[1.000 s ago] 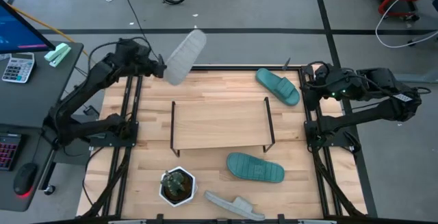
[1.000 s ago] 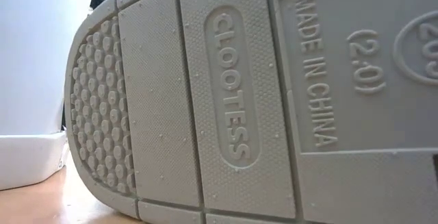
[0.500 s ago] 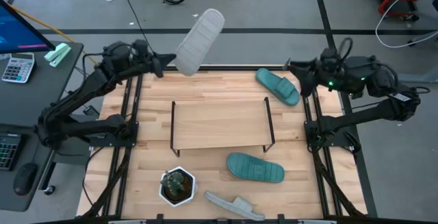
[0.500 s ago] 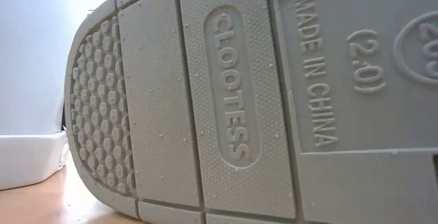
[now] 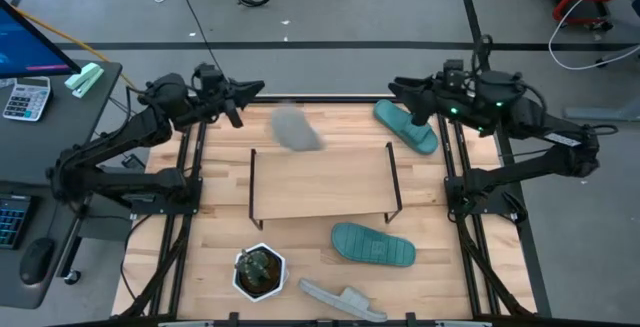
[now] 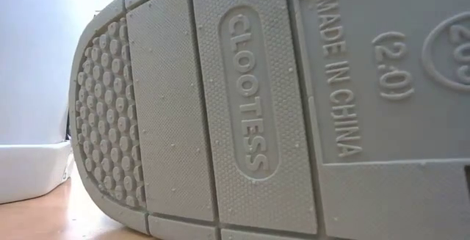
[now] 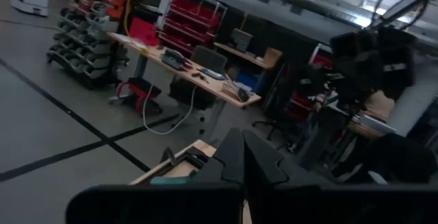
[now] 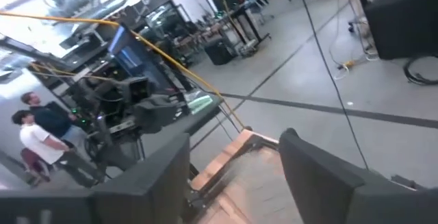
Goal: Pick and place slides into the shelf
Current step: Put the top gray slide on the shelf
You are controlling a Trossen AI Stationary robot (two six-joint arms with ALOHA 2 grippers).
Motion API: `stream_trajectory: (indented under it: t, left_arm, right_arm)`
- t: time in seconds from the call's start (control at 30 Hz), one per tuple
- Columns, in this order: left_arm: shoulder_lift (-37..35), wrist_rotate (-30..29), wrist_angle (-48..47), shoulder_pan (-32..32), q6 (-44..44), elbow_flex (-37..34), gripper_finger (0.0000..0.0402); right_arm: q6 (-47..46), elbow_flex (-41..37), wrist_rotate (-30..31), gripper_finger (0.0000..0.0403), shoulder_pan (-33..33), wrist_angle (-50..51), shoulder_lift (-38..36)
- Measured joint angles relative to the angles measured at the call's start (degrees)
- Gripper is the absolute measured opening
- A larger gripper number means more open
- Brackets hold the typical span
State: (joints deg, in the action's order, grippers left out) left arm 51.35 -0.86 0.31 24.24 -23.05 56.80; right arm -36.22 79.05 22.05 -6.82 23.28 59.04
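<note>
1. Where a second ago the light grey slide (image 5: 293, 127) was held aloft in the left gripper (image 5: 250, 89) beyond the tabletop's far edge, it now shows as a blur mostly beyond the far-left edge of the shelf (image 5: 320, 183), free of the gripper and seemingly dropping; whether it has touched the board I cannot tell
2. The left gripper's fingers are together with nothing between them, pointing toward the centre from the far-left corner, so the release looks done
3. The right gripper (image 5: 402, 89) has swung in over the far edge, just beside the teal slide (image 5: 406, 125) at the far right, and its fingers (image 8: 164, 176) have spread apart, empty; I judge it is lining up that slide
4. Another teal slide (image 5: 373, 245) lies on the tabletop (image 5: 220, 237) in front of the shelf, and a second grey slide (image 5: 343, 302) lies at the near edge beside the potted plant (image 5: 259, 271)
5. That leaves three slides to shelve if the falling one settles
</note>
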Motion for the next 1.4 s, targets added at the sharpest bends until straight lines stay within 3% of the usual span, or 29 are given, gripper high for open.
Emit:
stream_trajectory:
  t: [0.2, 0.4, 0.53, 0.8, 0.97, 1.03, 1.23, 1.4]
  left_arm:
    - [0.55, -0.07, -1.02, -2.15, 1.67, 0.00, 0.0001]
    - [0.85, -0.02, -3.32, -2.37, 1.75, 0.02, 0.0002]
    - [2.37, -1.86, -8.39, -1.68, 5.47, 0.02, 0.0024]
    - [11.00, -2.16, -15.92, 5.43, -6.47, -0.03, 0.0075]
    - [16.54, -1.70, -13.96, 8.97, -3.25, -0.02, 0.0106]
    - [18.70, 1.39, -14.35, 10.65, -2.44, -0.02, 0.0119]
    - [24.00, 23.90, -14.03, 15.86, -12.58, -0.02, 0.0159]
    - [23.05, 25.90, -13.70, 14.16, -12.38, -0.04, 0.0179]
  right_arm:
    - [-0.17, 0.00, -0.14, 0.0271, -0.27, 0.03, 1.88]
    - [-0.07, 0.00, -0.12, 0.0264, -0.27, 0.09, 2.13]
    - [1.41, 0.00, -0.14, 0.0258, -0.32, 1.51, 2.13]
    - [1.78, 0.00, -2.55, 0.0257, -1.80, 4.60, 2.11]
    - [2.88, 0.00, -4.88, 0.0255, -1.80, 5.93, 2.11]
    - [2.83, 0.00, -5.92, 0.0255, -1.80, 7.93, 2.11]
    - [3.96, 0.00, -7.20, 0.0254, -1.80, 13.15, 2.25]
    - [6.94, 0.00, -7.84, 0.0252, -2.76, 13.01, 3.26]
